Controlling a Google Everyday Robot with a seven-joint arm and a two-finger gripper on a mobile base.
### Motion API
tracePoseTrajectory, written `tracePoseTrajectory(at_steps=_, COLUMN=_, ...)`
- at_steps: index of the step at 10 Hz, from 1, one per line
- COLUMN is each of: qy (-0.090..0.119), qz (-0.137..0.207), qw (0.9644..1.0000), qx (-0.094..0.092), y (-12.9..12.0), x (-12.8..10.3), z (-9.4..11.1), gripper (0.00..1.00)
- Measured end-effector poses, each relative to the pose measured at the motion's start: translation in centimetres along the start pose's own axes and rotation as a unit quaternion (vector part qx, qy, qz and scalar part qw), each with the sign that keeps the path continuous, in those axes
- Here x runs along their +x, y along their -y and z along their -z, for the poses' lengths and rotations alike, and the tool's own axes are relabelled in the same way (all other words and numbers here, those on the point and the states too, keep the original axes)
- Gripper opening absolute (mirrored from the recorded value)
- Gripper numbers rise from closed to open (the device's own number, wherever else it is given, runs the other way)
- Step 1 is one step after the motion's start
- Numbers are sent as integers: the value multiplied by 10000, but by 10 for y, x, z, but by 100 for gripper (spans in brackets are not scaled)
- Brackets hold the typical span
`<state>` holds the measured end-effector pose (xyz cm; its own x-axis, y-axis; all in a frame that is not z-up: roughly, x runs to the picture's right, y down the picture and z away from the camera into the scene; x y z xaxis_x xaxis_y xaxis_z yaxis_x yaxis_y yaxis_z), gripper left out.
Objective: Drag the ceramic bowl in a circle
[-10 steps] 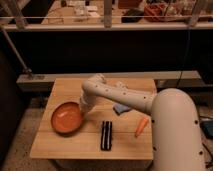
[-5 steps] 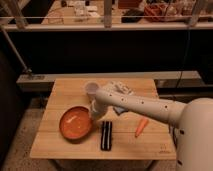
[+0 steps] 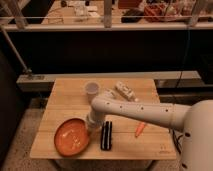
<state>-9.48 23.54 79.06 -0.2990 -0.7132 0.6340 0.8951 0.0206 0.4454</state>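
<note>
The ceramic bowl (image 3: 72,137) is orange and shallow. It sits at the front left of the wooden table (image 3: 65,100), near the front edge. My white arm reaches in from the right, and my gripper (image 3: 92,125) is down at the bowl's right rim, touching it.
A black rectangular object (image 3: 106,135) lies just right of the bowl. An orange carrot-like item (image 3: 140,128) lies further right. A white cup (image 3: 91,90) and a white packet (image 3: 125,91) stand at the back of the table. A pale railing runs behind.
The bowl has moved toward the front edge of the table and slightly right, dragged by my gripper. My arm has swung toward the front with it.
</note>
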Motion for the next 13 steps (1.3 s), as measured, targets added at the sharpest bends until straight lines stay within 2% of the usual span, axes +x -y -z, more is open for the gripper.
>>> tracePoseTrajectory(at_steps=2, qy=191, qz=415, qw=9989, qx=-44, y=26, x=5, z=-9, gripper=0)
tracePoseTrajectory(at_steps=4, qy=322, qz=929, qw=9951, qx=-84, y=56, x=20, z=-18, gripper=0)
tracePoseTrajectory(at_steps=6, qy=364, qz=1370, qw=9898, qx=-133, y=79, x=52, z=-20, gripper=0)
tracePoseTrajectory(at_steps=8, qy=399, qz=1558, qw=9868, qx=-186, y=87, x=83, z=-21, gripper=0)
tracePoseTrajectory(at_steps=10, qy=365, qz=1469, qw=9883, qx=-212, y=77, x=123, z=-23, gripper=0)
tracePoseTrajectory(at_steps=11, qy=318, qz=1347, qw=9902, qx=-198, y=71, x=139, z=-23, gripper=0)
tracePoseTrajectory(at_steps=13, qy=126, qz=891, qw=9959, qx=-92, y=47, x=161, z=-15, gripper=0)
